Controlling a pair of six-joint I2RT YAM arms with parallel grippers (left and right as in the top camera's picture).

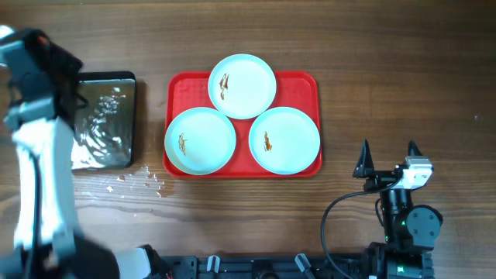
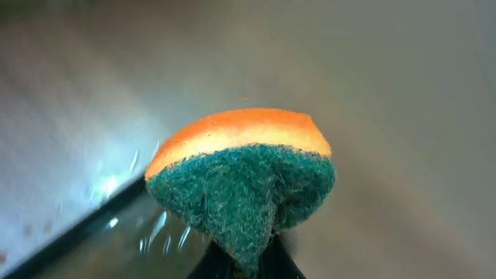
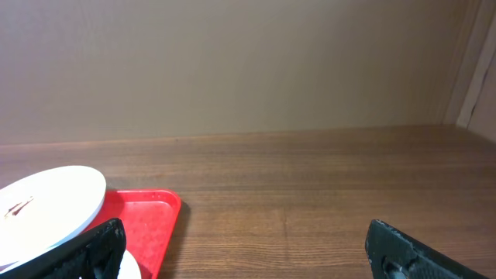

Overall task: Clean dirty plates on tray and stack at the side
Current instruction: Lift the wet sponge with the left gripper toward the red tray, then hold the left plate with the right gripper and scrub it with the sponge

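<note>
Tool state: your left gripper (image 2: 246, 268) is clamped on the sponge (image 2: 246, 174), green scouring face toward the camera, orange foam behind. Only the fingertips show beneath it. In the overhead view that arm hangs at the far left of the table (image 1: 403, 62), by the metal tray (image 1: 101, 116), which glistens wet (droplets (image 1: 143, 180) lie on the wood just in front of it).

Your right gripper (image 1: 387, 157) has its jaws spread wide and holds nothing. It sits near the front right corner of the red tray (image 1: 308, 84).

Position of work: all the plates sit on the red tray, mid-table.

Key relation: from the sponge, the plates lie to your right, beyond the metal tray. The red tray's long axis runs left to right. The plates are round and offer no preferred approach angle.
- The front left plate (image 1: 200, 139) is nearest the sponge arm.
- The front right plate (image 1: 284, 139) is nearest the right gripper.
- The rear plate (image 1: 242, 85) sits behind and between those two, overhanging the tray's far rim.

Counts:
- plates: 3, each with one brown-orange smear (image 1: 183, 142), none judged clean
- red tray: 1
- metal tray: 1
- sponge: 1
- plates stacked at the side: 0

Judgement: the next move is a reach of the right gripper to the front right plate. The right gripper looks well placed to steady or lift.
</note>
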